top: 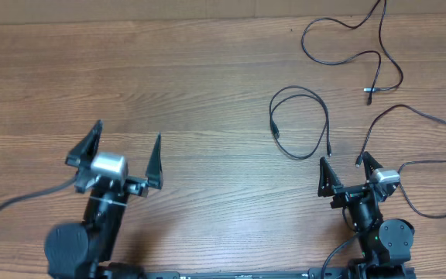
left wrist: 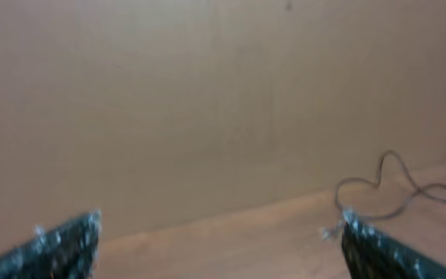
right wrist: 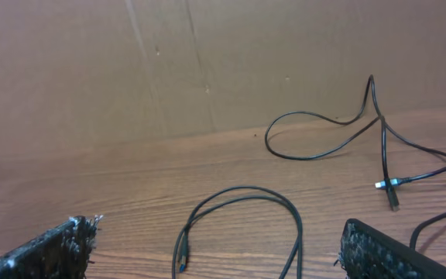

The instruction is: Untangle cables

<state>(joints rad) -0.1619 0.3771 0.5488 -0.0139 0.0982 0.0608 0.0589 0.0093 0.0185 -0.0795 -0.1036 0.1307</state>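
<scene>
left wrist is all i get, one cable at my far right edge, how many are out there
Observer: Three in the overhead, all on the right side: a far cable, a middle loop and a near-right cable.
Operator: tangled together
Observer: No, the three lie apart. The far cable only crosses over itself.
Operator: right arm holding one
Observer: No. The right gripper is open and empty, and one plug end of the near-right cable lies on the table well below its fingertip.
</scene>
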